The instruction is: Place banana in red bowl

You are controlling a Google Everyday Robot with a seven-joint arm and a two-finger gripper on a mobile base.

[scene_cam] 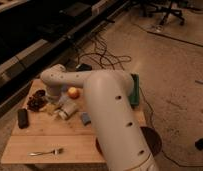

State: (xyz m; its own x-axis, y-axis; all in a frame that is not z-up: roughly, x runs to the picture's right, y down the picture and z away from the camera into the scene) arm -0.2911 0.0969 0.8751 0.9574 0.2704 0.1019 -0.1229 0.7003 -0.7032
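The banana (49,107) lies on the left part of my wooden table (70,137), a pale yellow, slightly curved shape just in front of a dark maroon round dish (35,101) that holds something dark and lumpy. My gripper (63,112) is low over the table just to the right of the banana, its fingers part open. I cannot tell whether they touch the fruit.

A round, smooth orange-yellow fruit (73,92) sits just to the right of the gripper. A small blue-grey block (85,118) lies to its right, a flat black rectangular object (23,118) is near the table's left edge, and a metal fork (45,151) lies near the front edge. A flat green thing (134,90) is at the far right edge.

My own arm (112,115), thick, white and glossy, crosses the right half of the table and hides most of the red bowl (98,145). Only a thin red sliver shows at the arm's left side and a larger dark red arc at its right, well apart from the banana.
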